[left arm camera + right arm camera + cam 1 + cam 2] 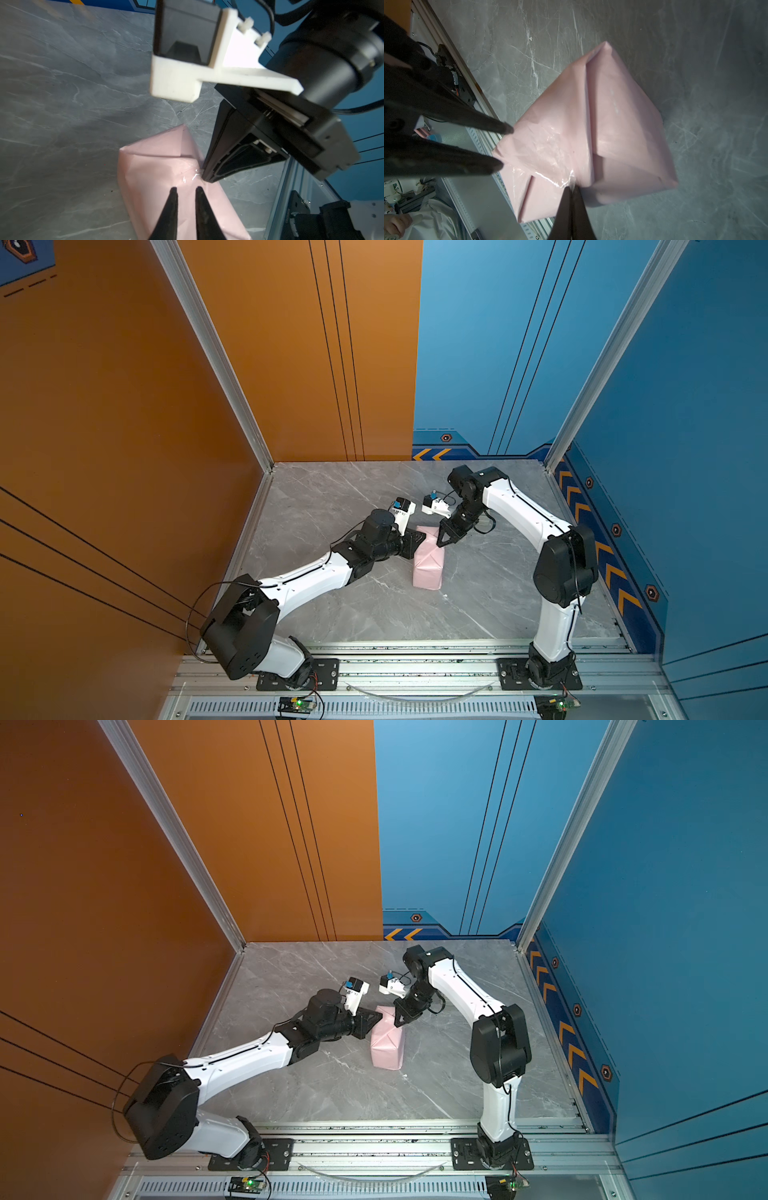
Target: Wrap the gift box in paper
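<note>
Since the paper fully hides the gift box, wrapping looks nearly done, with taping left. Lying on the counter between both arms' fingertips, it meets the right fingers, pressed together, perhaps pinching clear tape; the left fingers stand slightly apart.

The grey marble tabletop is boxed in by an orange wall and blue walls, joined at aluminium posts. Orange chevrons run along the foot of the blue walls. On the front rail, 2 small circuit boards show green lights.
</note>
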`<state>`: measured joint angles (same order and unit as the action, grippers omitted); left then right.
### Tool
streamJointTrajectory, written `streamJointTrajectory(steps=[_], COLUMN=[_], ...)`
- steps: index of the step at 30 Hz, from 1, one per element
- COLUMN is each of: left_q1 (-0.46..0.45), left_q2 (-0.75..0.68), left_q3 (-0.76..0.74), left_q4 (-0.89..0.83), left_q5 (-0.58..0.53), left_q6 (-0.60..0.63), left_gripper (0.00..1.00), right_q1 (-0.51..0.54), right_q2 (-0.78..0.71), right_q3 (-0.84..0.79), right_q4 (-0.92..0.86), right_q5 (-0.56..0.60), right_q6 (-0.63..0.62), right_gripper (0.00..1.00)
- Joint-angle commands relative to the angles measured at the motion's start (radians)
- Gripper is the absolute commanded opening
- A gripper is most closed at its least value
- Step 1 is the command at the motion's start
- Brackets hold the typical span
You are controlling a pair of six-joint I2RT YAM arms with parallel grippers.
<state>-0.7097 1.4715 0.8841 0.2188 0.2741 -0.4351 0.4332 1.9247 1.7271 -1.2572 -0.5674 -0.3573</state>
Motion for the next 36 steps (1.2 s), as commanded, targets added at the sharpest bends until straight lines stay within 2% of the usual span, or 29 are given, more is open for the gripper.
streamJointTrajectory(steps=[1,5,13,36], left_q1=[-0.016,-0.023,-0.027,-0.001], left_q2=[0.046,0.080,0.109,0.144], left_q3=[0.036,0.054,0.063,-0.004], left_q4=[0.027,0.044,0.110,0.063], left_q5=[0.091,0.118,0.142,-0.003], left_q6=[0.014,0.018,0.013,-0.014], left_gripper=[0.12,0.08,0.09,0.05], right_q1=[0.004,0.004,0.003,0.001], right_q2=[0.058,0.057,0.064,0.087], right_q3=[-0.006,-0.004,-0.001,0.026], right_q4=[-0.018,-0.018,-0.020,-0.051], right_q5=[0.103,0.104,0.097,0.074], right_q6=[0.017,0.020,0.021,0.032], right_gripper=[0.00,0.00,0.00,0.00])
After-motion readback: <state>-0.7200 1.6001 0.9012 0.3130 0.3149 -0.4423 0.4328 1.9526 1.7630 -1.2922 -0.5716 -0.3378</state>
